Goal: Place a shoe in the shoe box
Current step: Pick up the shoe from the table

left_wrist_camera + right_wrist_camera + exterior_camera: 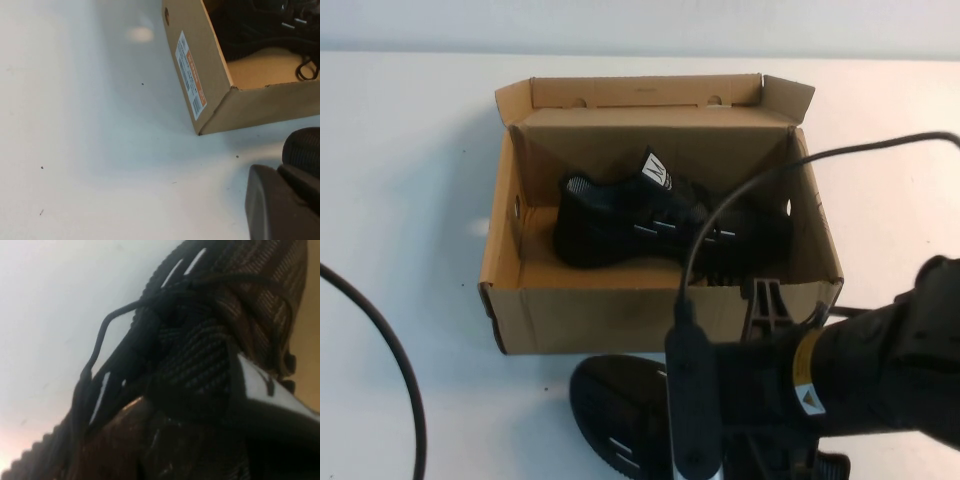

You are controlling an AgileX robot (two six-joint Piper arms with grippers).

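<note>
A white table [410, 200] fills the high view, its far edge meeting a pale wall at the top of the picture. The shoe box [570, 315] stands open on it, lid flap raised at the far side. One black sneaker [630, 225] lies inside on the box floor, white tongue label upward. The shoe [615, 415] lies on the table just before the box's near wall, under the right arm. The right gripper [165, 405], seen in the right wrist view, is clenched on the shoe's knit upper among the laces. The left gripper is out of sight and fully closed; its wrist view shows a labelled box corner [192, 80] and bare tabletop. A black cable [390, 350] curves across the table's left side.
</note>
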